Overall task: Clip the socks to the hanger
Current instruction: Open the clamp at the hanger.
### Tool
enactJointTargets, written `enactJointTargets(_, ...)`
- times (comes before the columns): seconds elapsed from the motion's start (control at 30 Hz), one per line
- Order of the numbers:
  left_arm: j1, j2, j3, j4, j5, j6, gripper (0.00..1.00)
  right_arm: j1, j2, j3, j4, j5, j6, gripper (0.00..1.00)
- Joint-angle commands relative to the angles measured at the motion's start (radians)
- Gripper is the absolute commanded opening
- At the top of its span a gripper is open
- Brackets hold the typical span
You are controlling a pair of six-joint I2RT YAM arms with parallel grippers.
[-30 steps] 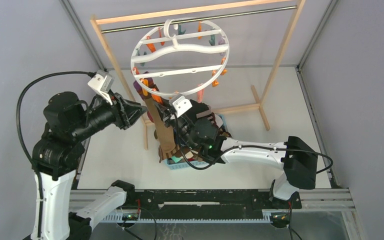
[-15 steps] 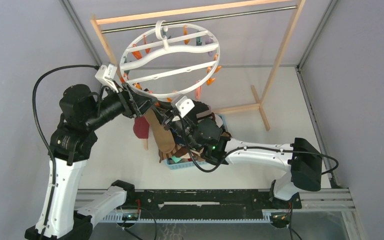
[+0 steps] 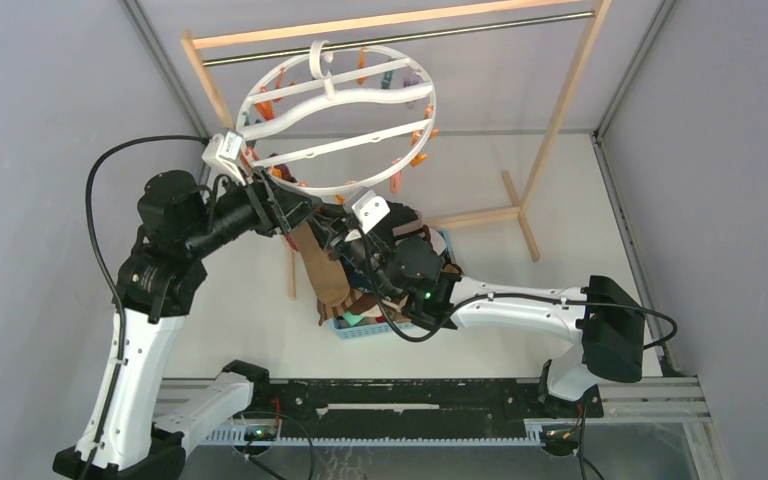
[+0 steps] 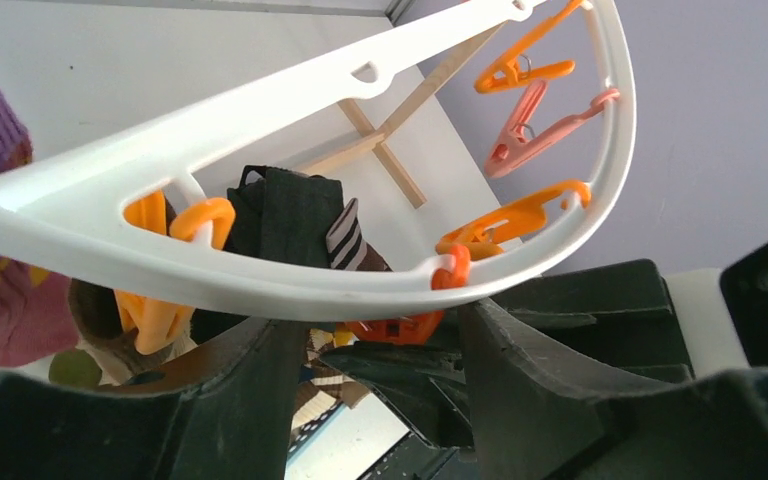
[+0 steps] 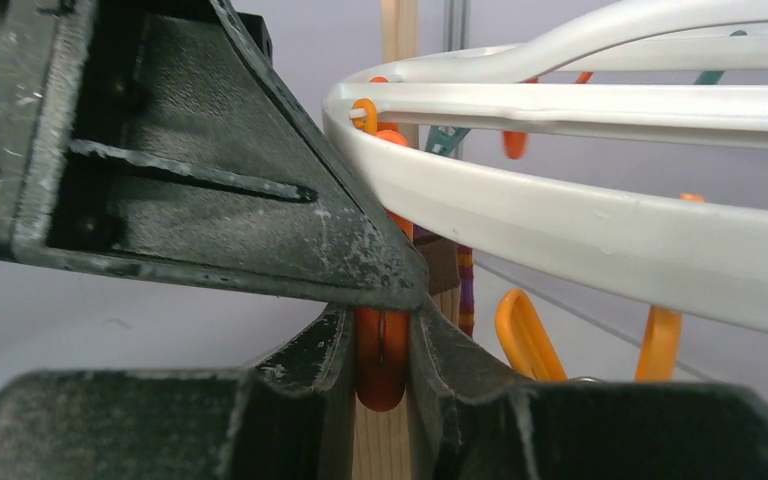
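The right gripper (image 5: 380, 335) is pinched tight on an orange clothespin (image 5: 380, 380) under the rim of the hanger (image 5: 560, 215), which hangs from the rack (image 3: 400, 38). The left gripper (image 4: 375, 330) sits just below that rim, jaws spread. A brown sock (image 3: 322, 272) dangles beneath the ring, beside the other socks (image 3: 365, 305) heaped in the basket (image 3: 360, 333)

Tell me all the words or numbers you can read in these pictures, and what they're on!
There are none to read. The hanger, the orange clothespins, the socks and the basket show no letters, numbers or signs in any view.
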Motion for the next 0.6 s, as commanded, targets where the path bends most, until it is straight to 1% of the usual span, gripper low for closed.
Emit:
enactJointTargets(0.0, 0.007, -0.009, -0.017, 0.049, -0.021, -0.025, 0.60, 0.018, -0.052, 0.002, 0.044, -0.030, 0.019, 0.03)
enactJointTargets(0.07, 0.007, -0.001, -0.013, 0.060, -0.021, -0.029, 0.59, 0.020, -0.051, 0.001, 0.043, -0.032, 0.023, 0.03)
enactJointTargets(0.2, 0.012, 0.024, 0.013, 0.077, -0.019, -0.041, 0.53, 0.025, -0.051, 0.001, 0.038, -0.040, 0.023, 0.03)
enactJointTargets(0.3, 0.012, 0.039, 0.035, 0.086, -0.012, -0.047, 0.44, 0.028, -0.049, 0.002, 0.035, -0.041, 0.023, 0.04)
enactJointTargets(0.37, 0.014, 0.043, 0.038, 0.089, -0.011, -0.050, 0.36, 0.032, -0.048, 0.001, 0.035, -0.042, 0.023, 0.07)
enactJointTargets(0.4, 0.014, 0.044, 0.040, 0.090, -0.011, -0.050, 0.31, 0.033, -0.047, 0.003, 0.035, -0.042, 0.022, 0.10)
enactJointTargets(0.43, 0.014, 0.044, 0.037, 0.090, -0.012, -0.049, 0.23, 0.036, -0.047, 0.002, 0.033, -0.039, 0.021, 0.16)
enactJointTargets(0.5, 0.014, 0.043, 0.033, 0.086, -0.017, -0.042, 0.10, 0.040, -0.053, 0.001, 0.022, -0.025, 0.017, 0.25)
enactJointTargets(0.53, 0.014, 0.042, 0.032, 0.082, -0.017, -0.038, 0.04, 0.043, -0.060, 0.000, 0.008, -0.016, 0.015, 0.30)
enactJointTargets(0.57, 0.014, 0.042, 0.032, 0.077, -0.017, -0.034, 0.01, 0.045, -0.071, -0.003, -0.007, -0.008, 0.017, 0.35)
